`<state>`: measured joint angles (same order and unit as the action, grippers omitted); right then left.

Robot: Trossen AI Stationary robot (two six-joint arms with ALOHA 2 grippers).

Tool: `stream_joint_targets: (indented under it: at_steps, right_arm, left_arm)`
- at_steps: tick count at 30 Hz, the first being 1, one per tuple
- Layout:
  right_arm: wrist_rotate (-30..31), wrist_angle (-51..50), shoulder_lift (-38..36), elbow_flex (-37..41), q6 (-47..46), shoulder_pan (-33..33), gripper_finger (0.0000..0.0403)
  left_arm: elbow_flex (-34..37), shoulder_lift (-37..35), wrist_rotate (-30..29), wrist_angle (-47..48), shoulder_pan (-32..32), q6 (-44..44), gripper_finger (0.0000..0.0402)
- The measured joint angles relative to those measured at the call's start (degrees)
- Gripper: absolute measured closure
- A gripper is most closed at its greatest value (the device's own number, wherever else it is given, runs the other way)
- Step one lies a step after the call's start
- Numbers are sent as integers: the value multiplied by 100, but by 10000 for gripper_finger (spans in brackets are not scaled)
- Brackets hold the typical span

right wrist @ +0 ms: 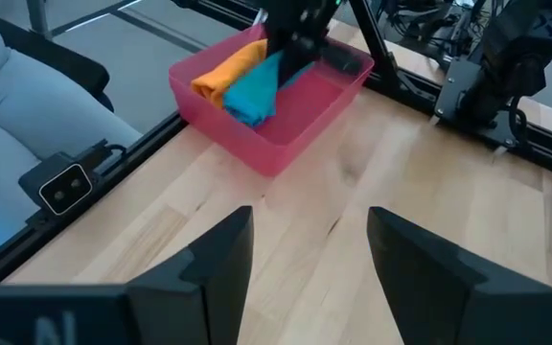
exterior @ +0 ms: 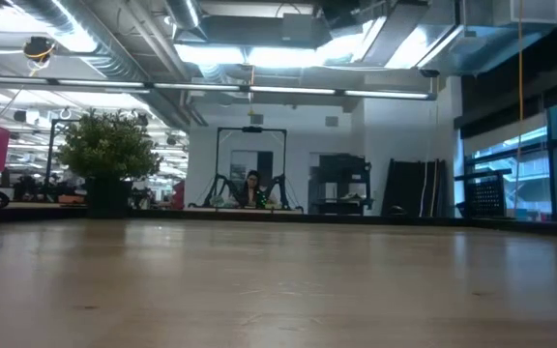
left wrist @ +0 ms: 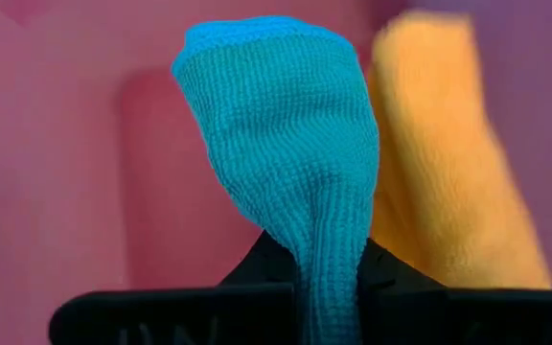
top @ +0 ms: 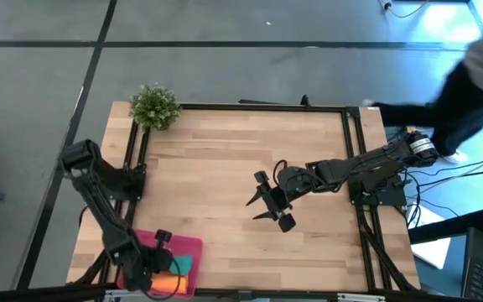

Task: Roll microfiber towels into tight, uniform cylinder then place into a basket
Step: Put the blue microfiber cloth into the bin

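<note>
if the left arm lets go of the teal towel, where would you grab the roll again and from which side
Probably across its middle, from above. The teal towel lies as a roll in the pink basket, beside the orange towel. The basket walls block a sideways approach, so fingers should straddle the roll's width. The left gripper holds one end now; the right gripper waits open over the table.

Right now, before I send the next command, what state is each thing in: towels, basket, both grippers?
Teal towel: rolled, in the basket, pinched by the left gripper.
Orange towel: rolled, lying in the basket beside the teal one.
Basket: upright at the table's near left corner, holding both towels.
Left gripper: down over the basket, shut on the teal towel.
Right gripper: open, empty, over mid-table.
Potted plant: upright, far left corner.
</note>
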<state>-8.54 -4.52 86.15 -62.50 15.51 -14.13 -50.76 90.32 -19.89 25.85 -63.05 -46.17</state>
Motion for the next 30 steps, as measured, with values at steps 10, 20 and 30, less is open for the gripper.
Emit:
stream_joint_targets:
  at_steps: [10,20,30]
  right_arm:
    - [-2,14,2,2,0,0,196]
    - [-2,14,4,2,0,0,196]
    - [-2,19,4,2,-1,0,196]
  left_arm:
    - [0,706,333,-142,25,34,388]
    - [-2,705,411,-277,28,20,388]
    - [-2,706,426,-289,28,-40,377]
